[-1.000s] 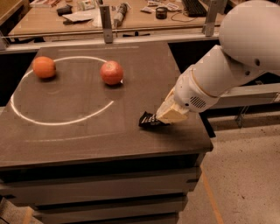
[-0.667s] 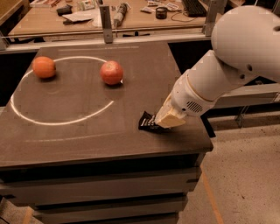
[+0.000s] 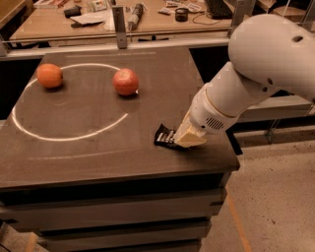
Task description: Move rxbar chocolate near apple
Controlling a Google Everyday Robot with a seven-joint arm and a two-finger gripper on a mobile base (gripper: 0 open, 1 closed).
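Note:
The rxbar chocolate [image 3: 163,136] is a black wrapper lying on the dark table top near its right front part; only its left end shows. My gripper [image 3: 183,140] is low over the bar's right end and covers it, with the white arm rising up to the right. The apple [image 3: 125,81], reddish with a paler patch, sits farther back and to the left, just inside a white circle line drawn on the table. The bar lies well apart from the apple.
An evenly orange fruit [image 3: 49,75] sits at the back left on the white circle line [image 3: 69,138]. The table's [image 3: 74,162] right edge is close beside the gripper. A workbench with tools [image 3: 135,12] stands behind the table. Floor lies to the right.
The arm has shifted a little to the left and lower, and the bar's visible end has slid slightly left with it. The two fruits have not moved.

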